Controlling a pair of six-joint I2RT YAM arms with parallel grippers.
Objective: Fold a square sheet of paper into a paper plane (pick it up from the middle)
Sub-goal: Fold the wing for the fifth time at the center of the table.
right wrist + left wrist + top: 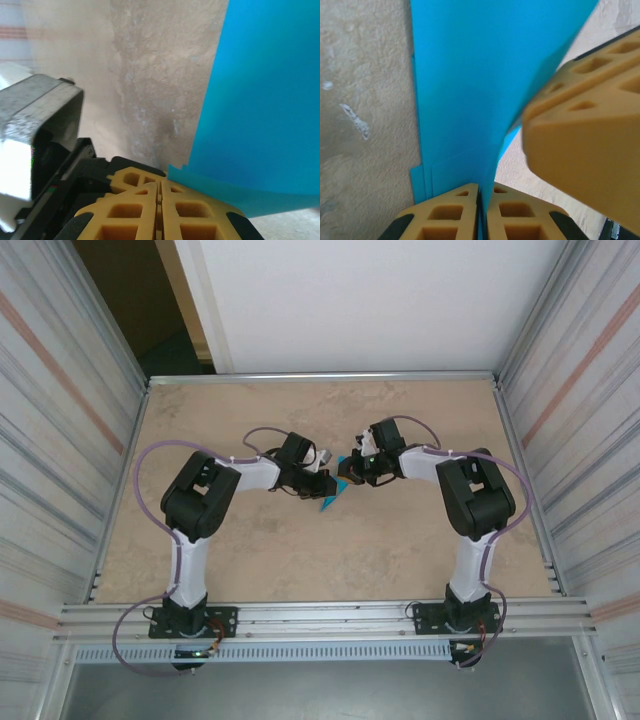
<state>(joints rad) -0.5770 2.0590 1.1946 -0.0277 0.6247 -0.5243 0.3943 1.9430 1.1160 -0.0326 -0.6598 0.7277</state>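
Left hand [480,187] pinches the thin, floppy paper [470,75]; right hand [159,184] is shut at its edge, grip unclear. Likely best held near folds.

Beige tabletop [400,550]; ribbed metal walls [60,450]

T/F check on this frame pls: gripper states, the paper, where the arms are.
1. The left gripper is shut on the paper. True.
2. The two arms meet near the middle of the table. True.
3. The paper lies flat on the table. False: it stands up from the left gripper's fingers, curved.
4. The right gripper stands wide open. False: its jaws are shut.
5. The paper is red. False: it is turquoise blue.
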